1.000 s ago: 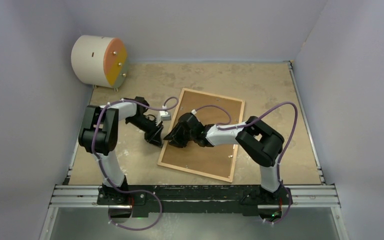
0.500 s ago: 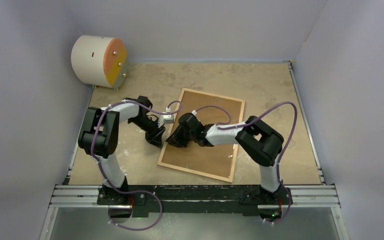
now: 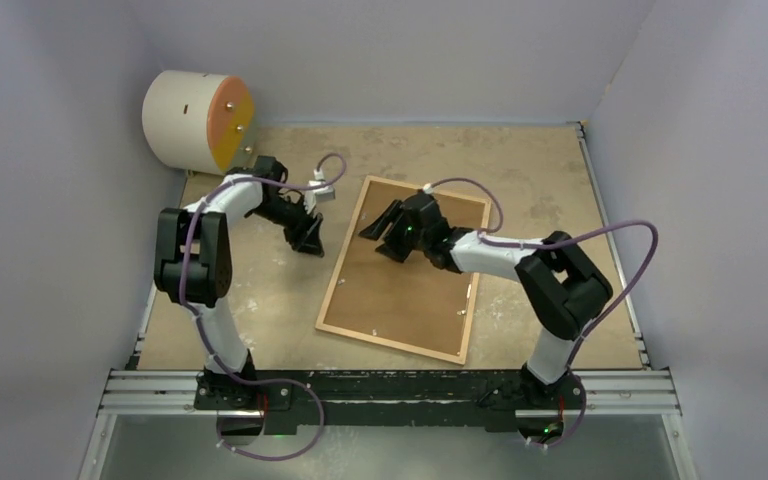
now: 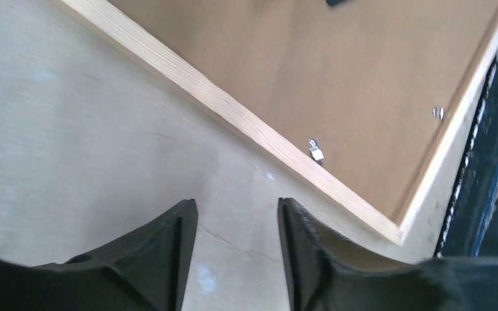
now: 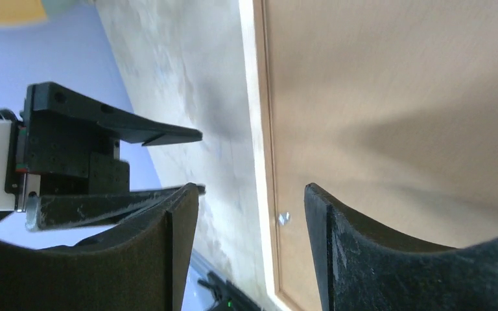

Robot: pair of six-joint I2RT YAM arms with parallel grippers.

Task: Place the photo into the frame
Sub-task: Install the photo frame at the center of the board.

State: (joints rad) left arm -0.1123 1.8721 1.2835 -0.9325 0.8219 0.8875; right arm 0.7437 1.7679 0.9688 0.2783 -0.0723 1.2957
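Note:
The frame [image 3: 390, 343], thin light wood, lies face down at the middle of the table. The brown backing sheet [image 3: 410, 290] fills it. The photo is hidden. My left gripper [image 3: 310, 240] hovers over bare table just left of the frame's far left edge, open with nothing between its fingers. The left wrist view shows that gripper [image 4: 237, 202] above the table, with the wood edge of the frame [image 4: 233, 111] ahead. My right gripper [image 3: 380, 230] is over the backing sheet near the far left corner. Seen from the right wrist, it [image 5: 251, 188] is open and empty, with the frame's edge [image 5: 254, 97] beyond its fingers.
A cream drum with an orange face [image 3: 198, 120] stands at the back left corner. Small metal clips [image 4: 316, 153] sit along the frame's inner edge. A metal rail [image 3: 390, 385] runs along the near edge. Grey walls close in three sides.
Both grippers have pulled away from the frame's left edge toward the back. The left went back, the right up along the backing sheet. Both jaws stand wider.

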